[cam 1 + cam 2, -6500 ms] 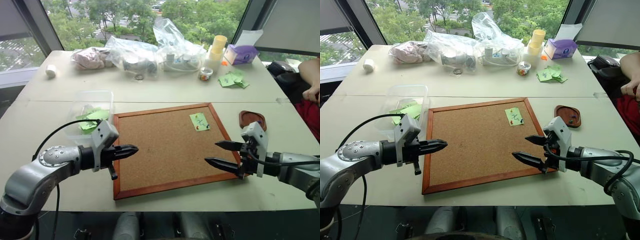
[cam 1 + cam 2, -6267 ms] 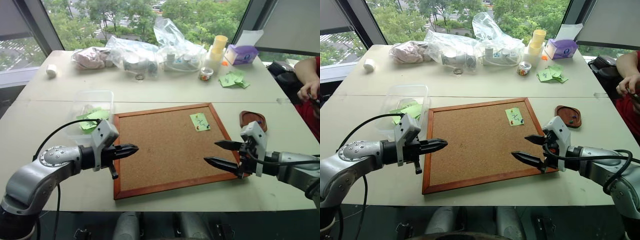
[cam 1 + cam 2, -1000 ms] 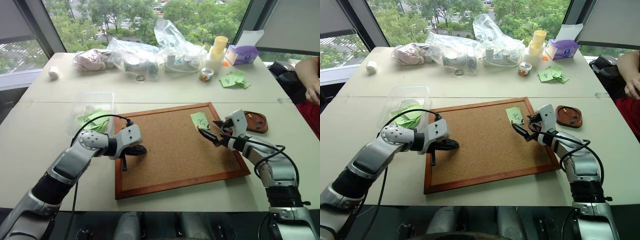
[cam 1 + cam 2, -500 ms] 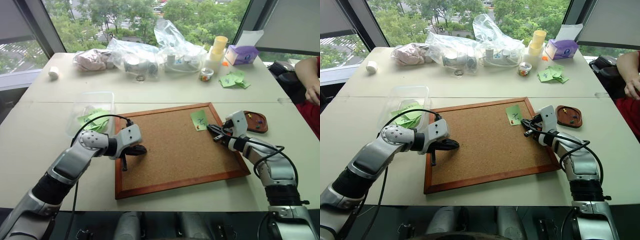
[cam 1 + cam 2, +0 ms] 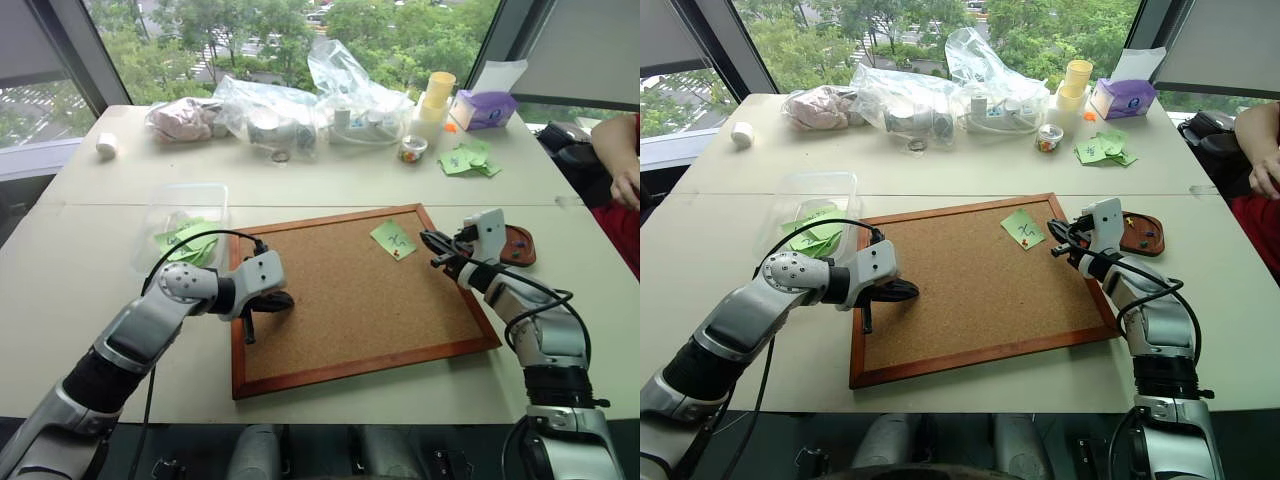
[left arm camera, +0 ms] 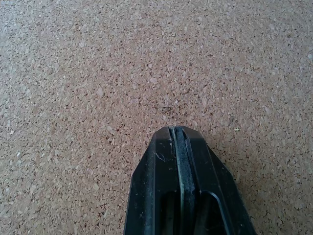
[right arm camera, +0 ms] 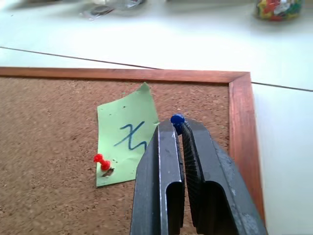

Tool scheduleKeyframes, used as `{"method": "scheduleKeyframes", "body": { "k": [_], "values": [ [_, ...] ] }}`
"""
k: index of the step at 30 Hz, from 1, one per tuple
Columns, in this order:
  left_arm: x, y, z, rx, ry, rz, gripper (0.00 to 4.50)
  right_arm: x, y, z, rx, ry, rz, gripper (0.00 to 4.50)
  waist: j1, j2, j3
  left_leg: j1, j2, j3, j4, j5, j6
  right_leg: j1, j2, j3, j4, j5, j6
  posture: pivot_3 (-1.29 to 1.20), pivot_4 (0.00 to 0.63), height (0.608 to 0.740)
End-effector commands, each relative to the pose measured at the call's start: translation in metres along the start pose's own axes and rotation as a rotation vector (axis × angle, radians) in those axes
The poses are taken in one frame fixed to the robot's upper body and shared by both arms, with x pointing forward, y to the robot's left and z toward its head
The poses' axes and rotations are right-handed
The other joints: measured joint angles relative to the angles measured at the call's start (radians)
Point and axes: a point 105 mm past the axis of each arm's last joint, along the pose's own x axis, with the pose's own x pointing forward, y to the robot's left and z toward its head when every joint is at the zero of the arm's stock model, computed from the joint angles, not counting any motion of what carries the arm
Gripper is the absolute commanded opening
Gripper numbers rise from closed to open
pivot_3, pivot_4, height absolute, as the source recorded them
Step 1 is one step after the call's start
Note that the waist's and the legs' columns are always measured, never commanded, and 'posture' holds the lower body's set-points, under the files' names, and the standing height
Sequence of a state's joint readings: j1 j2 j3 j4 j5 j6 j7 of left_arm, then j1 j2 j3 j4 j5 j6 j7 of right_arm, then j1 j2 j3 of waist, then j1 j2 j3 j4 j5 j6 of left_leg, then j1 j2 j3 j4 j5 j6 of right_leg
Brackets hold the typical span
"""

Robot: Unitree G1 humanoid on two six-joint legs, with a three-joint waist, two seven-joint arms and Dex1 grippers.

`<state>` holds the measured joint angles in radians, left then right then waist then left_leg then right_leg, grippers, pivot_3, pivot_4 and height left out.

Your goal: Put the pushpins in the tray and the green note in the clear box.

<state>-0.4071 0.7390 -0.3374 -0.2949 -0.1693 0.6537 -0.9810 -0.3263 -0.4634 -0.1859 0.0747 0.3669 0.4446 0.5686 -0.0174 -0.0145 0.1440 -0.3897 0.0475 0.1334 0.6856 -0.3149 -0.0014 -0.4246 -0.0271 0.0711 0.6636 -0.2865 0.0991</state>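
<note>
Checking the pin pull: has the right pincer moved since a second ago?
Yes. The right pincer, shut on a blue pushpin, has drawn back from the green note toward the tray.

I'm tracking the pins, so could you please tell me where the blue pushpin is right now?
The blue pushpin is pinched at the tips of the right claw, held above the cork board's right edge, just beside the green note.

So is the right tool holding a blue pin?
Yes, the right tool is shut on a blue pin, beside the green note.
</note>
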Motion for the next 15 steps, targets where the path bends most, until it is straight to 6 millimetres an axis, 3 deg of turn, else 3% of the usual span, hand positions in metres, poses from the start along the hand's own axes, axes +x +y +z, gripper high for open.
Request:
{"method": "scheduleKeyframes", "body": {
  "k": [1,7,11,15],
  "values": [
    [0.005,-0.01,-0.011,-0.029,0.04,-0.041,0.0,-0.003,0.0,0.012,-0.017,-0.038,0.005,0.05,0.0,0.0,0.0,0.0,0.0,0.0,0.0,0.0,0.0,0.0,0.0,0.0,0.0,0.0,0.0,0.0,0.15,0.738],
    [0.005,-0.01,-0.011,-0.033,0.04,-0.037,0.0,-0.007,-0.001,0.01,-0.013,-0.023,0.013,0.05,-0.001,0.0,0.0,0.0,0.0,0.0,0.0,0.0,0.0,0.0,0.0,0.0,0.0,0.0,0.0,0.0,0.15,0.738],
    [0.005,-0.01,-0.011,-0.034,0.041,-0.038,0.0,-0.013,-0.013,0.022,-0.021,-0.06,-0.041,0.05,0.0,0.0,0.0,0.0,0.0,0.0,0.0,0.0,0.0,0.0,0.0,0.0,0.0,0.0,0.0,0.0,0.15,0.738],
    [0.004,-0.01,-0.011,-0.035,0.04,-0.039,0.0,-0.034,-0.061,0.041,-0.044,-0.084,-0.253,0.05,0.0,0.0,0.0,0.0,0.0,0.0,0.0,0.0,0.0,0.0,0.0,0.0,0.0,0.0,0.0,0.0,0.15,0.738]
  ]
}}
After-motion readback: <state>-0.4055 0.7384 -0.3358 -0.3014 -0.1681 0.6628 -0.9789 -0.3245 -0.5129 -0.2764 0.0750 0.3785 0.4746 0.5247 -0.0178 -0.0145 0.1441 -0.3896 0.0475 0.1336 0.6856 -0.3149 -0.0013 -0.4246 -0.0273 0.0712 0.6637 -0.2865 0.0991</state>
